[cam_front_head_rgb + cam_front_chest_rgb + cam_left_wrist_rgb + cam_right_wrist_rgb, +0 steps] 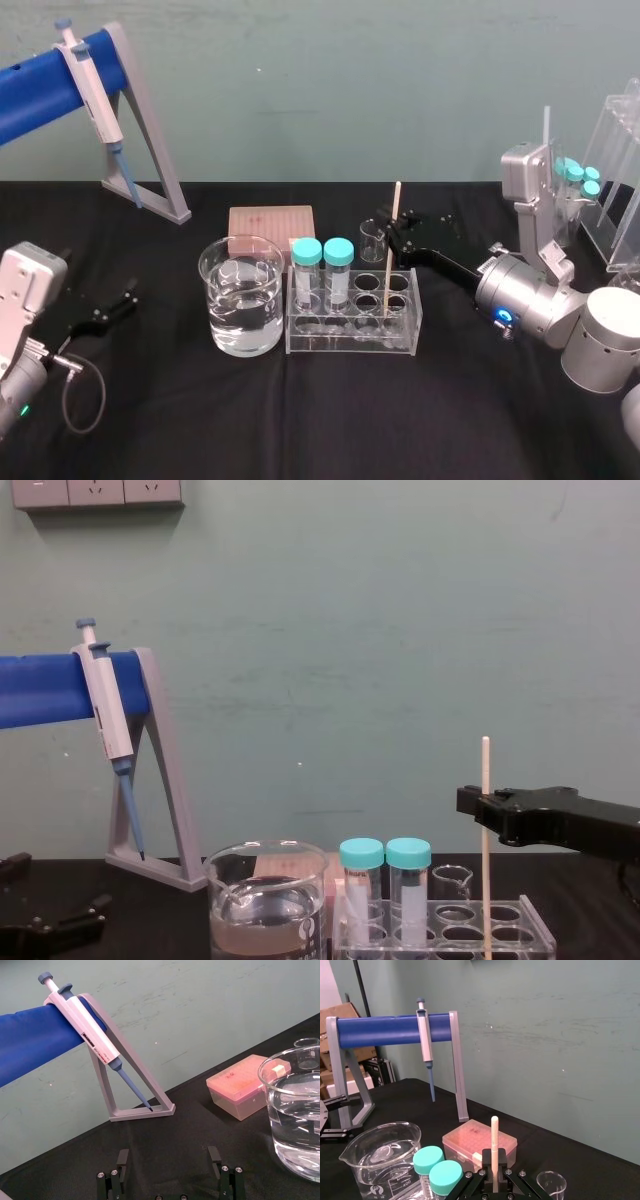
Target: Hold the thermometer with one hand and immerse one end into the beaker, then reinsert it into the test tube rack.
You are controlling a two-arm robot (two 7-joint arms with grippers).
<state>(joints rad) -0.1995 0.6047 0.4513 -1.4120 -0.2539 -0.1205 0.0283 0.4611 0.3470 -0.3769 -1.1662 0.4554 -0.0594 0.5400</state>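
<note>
The thermometer [393, 240] is a thin cream-white rod standing nearly upright, its lower end down in a right-hand hole of the clear test tube rack [350, 346]. My right gripper [391, 232] reaches in from the right and is shut on the rod's upper part. The right wrist view shows the thermometer [494, 1136] pinched between the black fingers [485, 1173]. In the chest view the thermometer [486, 860] rises above the rack [540, 936]. The beaker [242, 296] holds water just left of the rack. My left gripper [169, 1160] rests open at the table's left, its place in the head view being [112, 306].
Two teal-capped tubes [322, 254] stand in the rack's left holes. A pink tip box [271, 224] and a tiny clear beaker [372, 240] lie behind. A grey stand with a blue bar [150, 150] holds a pipette [95, 95] at back left. A clear holder [610, 170] stands far right.
</note>
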